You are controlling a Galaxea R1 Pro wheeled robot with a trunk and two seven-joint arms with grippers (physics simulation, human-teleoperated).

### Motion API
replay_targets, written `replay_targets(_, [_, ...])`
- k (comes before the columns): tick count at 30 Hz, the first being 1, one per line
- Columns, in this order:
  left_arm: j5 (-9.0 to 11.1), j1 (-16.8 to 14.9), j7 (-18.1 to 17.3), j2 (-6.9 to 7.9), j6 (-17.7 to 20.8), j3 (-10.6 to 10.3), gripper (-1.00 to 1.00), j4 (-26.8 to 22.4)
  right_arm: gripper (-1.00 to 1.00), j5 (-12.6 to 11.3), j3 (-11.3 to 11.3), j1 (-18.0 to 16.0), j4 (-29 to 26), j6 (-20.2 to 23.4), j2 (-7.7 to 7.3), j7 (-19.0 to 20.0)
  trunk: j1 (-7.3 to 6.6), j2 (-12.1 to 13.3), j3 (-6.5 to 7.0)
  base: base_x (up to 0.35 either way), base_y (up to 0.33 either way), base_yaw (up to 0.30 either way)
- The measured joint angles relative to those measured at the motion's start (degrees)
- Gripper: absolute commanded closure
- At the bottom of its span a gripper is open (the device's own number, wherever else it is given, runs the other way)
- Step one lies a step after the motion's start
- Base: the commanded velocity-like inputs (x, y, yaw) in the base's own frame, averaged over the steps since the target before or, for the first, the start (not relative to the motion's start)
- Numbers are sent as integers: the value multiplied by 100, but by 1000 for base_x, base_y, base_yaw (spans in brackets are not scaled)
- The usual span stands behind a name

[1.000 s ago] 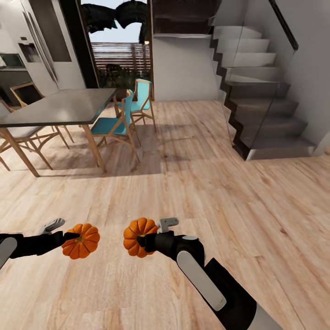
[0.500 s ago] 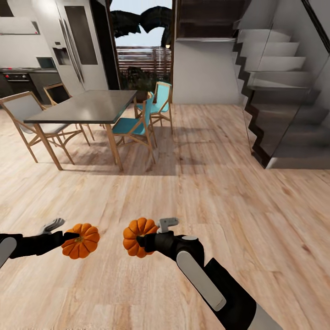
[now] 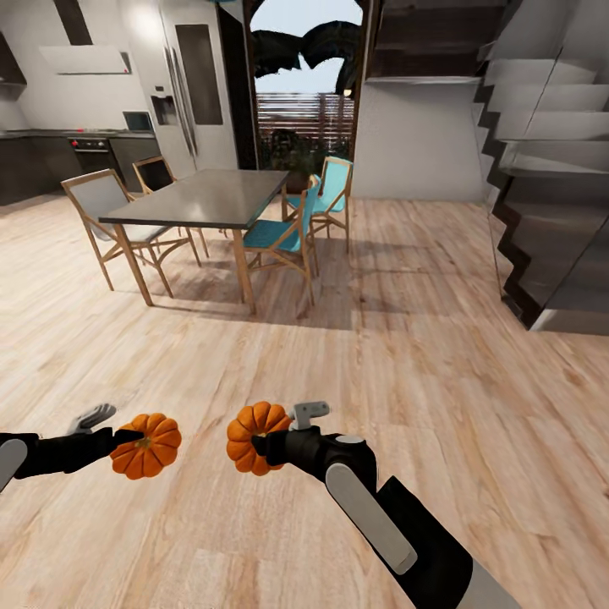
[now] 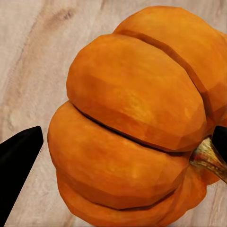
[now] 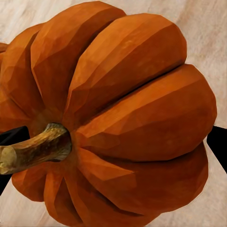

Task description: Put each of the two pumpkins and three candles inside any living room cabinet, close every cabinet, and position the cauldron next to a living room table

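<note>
both arms reach forward low over the wooden floor (image 3: pixel 406 355), roughly level with each other. the left gripper (image 3: pixel 127 441) comes in from the head view's left edge with its forearm nearly horizontal, jaws pinching the left pumpkin (image 3: pixel 146 446); the right gripper (image 3: pixel 264 442) sits at the end of a black and white forearm that rises diagonally from the lower right corner, jaws pinching the right pumpkin (image 3: pixel 256 437). the two pumpkins are near each other but apart, both held clear above the floor. in the left wrist view the pumpkin (image 4: pixel 137 118) sits between two dark fingers (image 4: pixel 19 165), its stem (image 4: pixel 210 158) beside the far one; in the right wrist view the pumpkin (image 5: pixel 118 118) hides most of the fingers and its stem (image 5: pixel 33 149) points out to the side. how the pads actually seat on the ribs is hard to make out, probably at the flanks. ahead lies open floor. the dark-topped dining table (image 3: pixel 207 196) with teal chairs (image 3: pixel 288 237) and a grey chair (image 3: pixel 106 207) stands well apart, up left; the staircase (image 3: pixel 550 194) is cut off by the right edge.
</note>
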Motion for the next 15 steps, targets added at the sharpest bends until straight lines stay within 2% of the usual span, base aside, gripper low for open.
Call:
replay_targets(5, [-1,1,0,0,0,24,100,10,100,-1,2,0,0,1,-2,0,-2,0,31,134,0,240])
replay_targets(11, [8,1,0,0,1,25,100,26,100,8,-5,0,-24,1,-12,8,-3,0,68,307,0,231])
replay_targets(15, [-9,-1,-5,0,-1,113,100,117,100,15,-24,1,-25,5,-17,15,-3,0,77,337,7,61])
